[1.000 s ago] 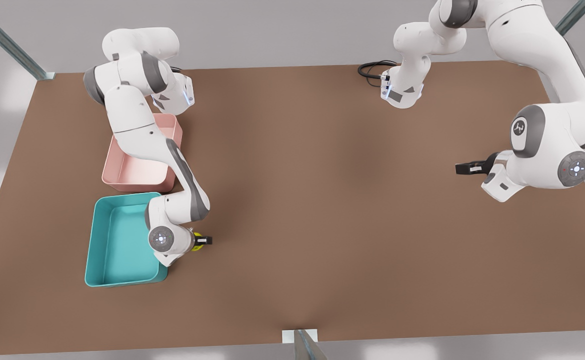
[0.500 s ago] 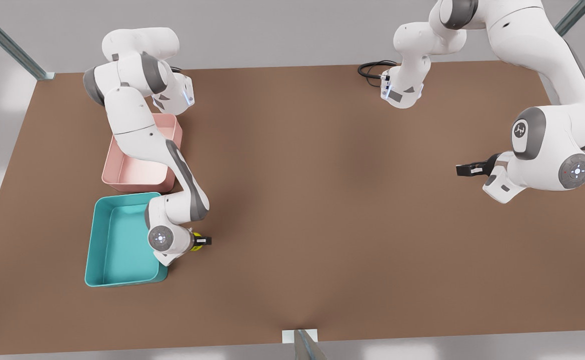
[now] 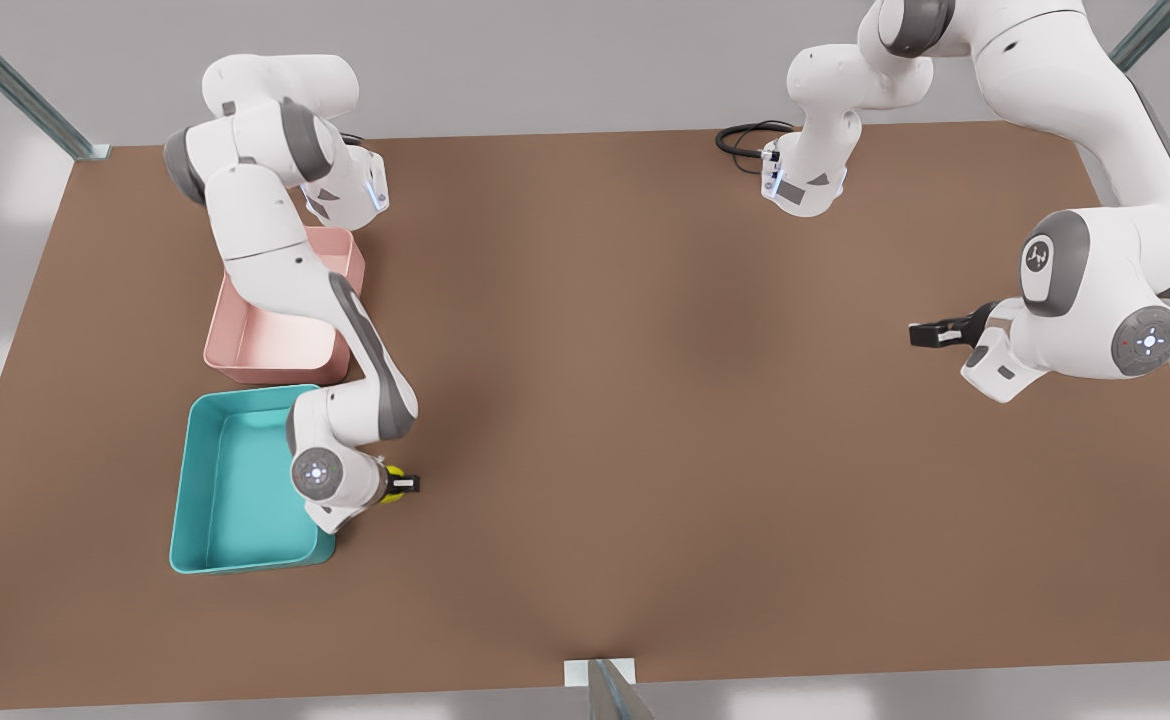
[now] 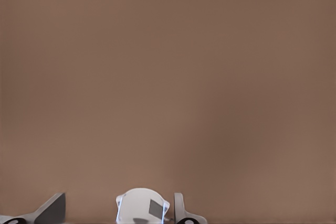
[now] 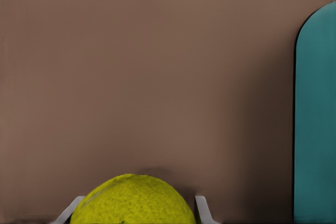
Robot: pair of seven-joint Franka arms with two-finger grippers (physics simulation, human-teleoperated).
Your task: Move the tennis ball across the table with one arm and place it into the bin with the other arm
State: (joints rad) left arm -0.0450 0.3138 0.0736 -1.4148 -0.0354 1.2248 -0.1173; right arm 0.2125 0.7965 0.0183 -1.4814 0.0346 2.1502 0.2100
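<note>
The tennis ball (image 3: 394, 484) (image 5: 134, 200) is yellow-green and sits between the fingers of my right gripper (image 3: 401, 485) (image 5: 134, 209), which is shut on it. The ball is over the brown table (image 3: 645, 420), just off the teal bin's (image 3: 185, 470) (image 5: 315, 129) wall on the front view's right. The bin has nothing in it. My left gripper (image 3: 920, 334) (image 4: 114, 207) waits over the table at the front view's far right. It is open with nothing between its fingers.
A pink tray (image 3: 265, 350) stands directly behind the teal bin, partly under the right arm. A black cable (image 3: 740, 135) lies at the far edge near a white arm base (image 3: 805, 185) (image 4: 142, 211). Broad bare tabletop separates the two grippers.
My right gripper with the ball has edged slightly toward the front view's left, closer to the bin. The left gripper has barely shifted.
</note>
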